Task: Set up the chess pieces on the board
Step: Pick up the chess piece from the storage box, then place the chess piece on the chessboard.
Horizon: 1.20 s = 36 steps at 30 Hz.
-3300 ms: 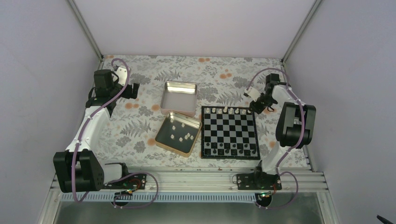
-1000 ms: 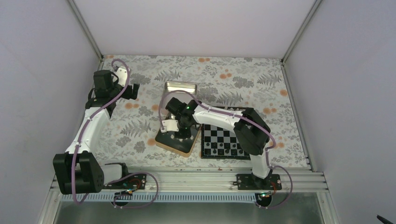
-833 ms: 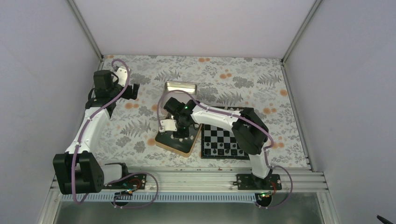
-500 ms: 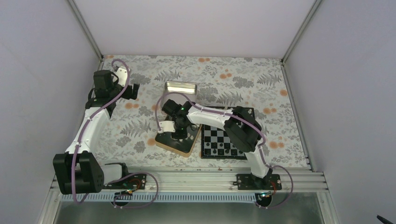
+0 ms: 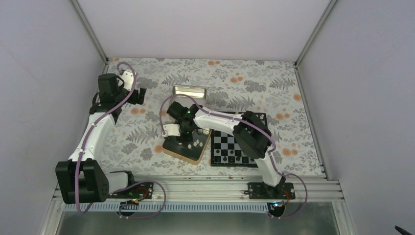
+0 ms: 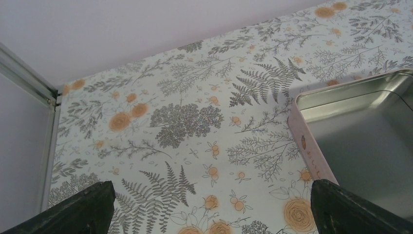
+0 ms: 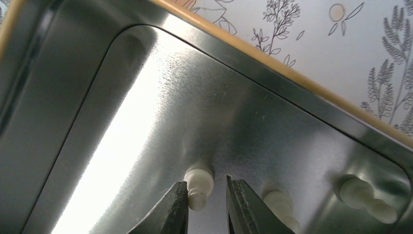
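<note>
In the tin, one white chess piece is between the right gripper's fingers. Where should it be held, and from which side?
Hold the white piece at its narrow body under the rounded head, coming straight from above, one finger each side, as the right gripper is placed. The neighbouring piece in the tin lies apart, so closing seems safe.

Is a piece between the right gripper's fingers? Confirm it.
Yes, a cream piece sits in the tin between the fingers of the right gripper.
</note>
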Each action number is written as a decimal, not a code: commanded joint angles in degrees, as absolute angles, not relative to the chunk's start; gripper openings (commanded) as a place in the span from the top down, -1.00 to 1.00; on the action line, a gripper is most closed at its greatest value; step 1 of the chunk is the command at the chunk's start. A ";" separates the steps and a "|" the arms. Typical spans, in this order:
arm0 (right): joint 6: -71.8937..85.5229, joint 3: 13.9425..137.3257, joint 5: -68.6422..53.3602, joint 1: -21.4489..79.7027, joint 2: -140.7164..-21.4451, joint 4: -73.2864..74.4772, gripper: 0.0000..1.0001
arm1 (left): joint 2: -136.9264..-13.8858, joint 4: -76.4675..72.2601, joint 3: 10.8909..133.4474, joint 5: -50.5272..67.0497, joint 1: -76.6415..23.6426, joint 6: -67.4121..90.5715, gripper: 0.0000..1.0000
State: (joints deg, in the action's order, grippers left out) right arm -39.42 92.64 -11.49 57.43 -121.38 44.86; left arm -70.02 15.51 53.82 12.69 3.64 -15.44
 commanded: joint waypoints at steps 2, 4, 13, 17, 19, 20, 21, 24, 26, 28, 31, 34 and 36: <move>-39.31 93.87 -13.20 58.01 -123.23 46.08 0.57 | -69.58 15.19 53.35 13.86 3.91 -15.75 -1.00; -39.29 94.26 -13.65 58.05 -123.36 46.68 0.60 | -69.61 15.20 53.36 13.92 3.89 -15.82 -1.00; -39.32 93.94 -13.46 58.10 -120.60 46.80 0.91 | -69.80 15.03 53.25 13.59 3.95 -15.82 -1.00; -39.16 91.46 -11.43 57.61 -115.93 46.91 0.91 | -69.97 15.04 53.34 13.45 3.96 -15.82 -1.00; -38.92 90.50 -10.98 56.56 -112.59 47.20 0.91 | -69.96 15.03 53.38 13.29 3.92 -15.82 -1.00; -38.78 90.18 -10.69 55.73 -110.82 47.42 0.92 | -69.85 14.94 53.41 13.13 3.94 -15.82 -1.00; -38.56 89.91 -10.58 54.82 -109.09 47.66 0.92 | -69.85 14.92 53.38 12.96 3.94 -15.82 -1.00; -38.07 89.17 -10.56 51.19 -104.03 48.68 0.91 | -69.86 14.91 53.52 12.82 3.94 -15.75 -1.00; -37.98 88.33 -10.68 48.30 -101.29 49.18 0.91 | -69.84 14.93 53.52 13.03 3.91 -15.73 -1.00; -38.04 87.05 -10.65 45.25 -99.10 49.66 0.91 | -69.89 14.95 53.50 13.01 3.91 -15.73 -1.00; -38.50 84.01 -10.83 40.96 -96.69 49.73 0.91 | -69.95 14.93 53.59 12.92 3.93 -15.65 -1.00; -39.25 80.11 -11.66 37.18 -95.81 48.50 0.91 | -70.04 15.02 53.74 13.16 3.86 -15.59 -1.00; -39.59 77.56 -12.03 35.54 -95.99 47.67 0.90 | -70.05 15.03 53.79 13.31 3.92 -15.58 -1.00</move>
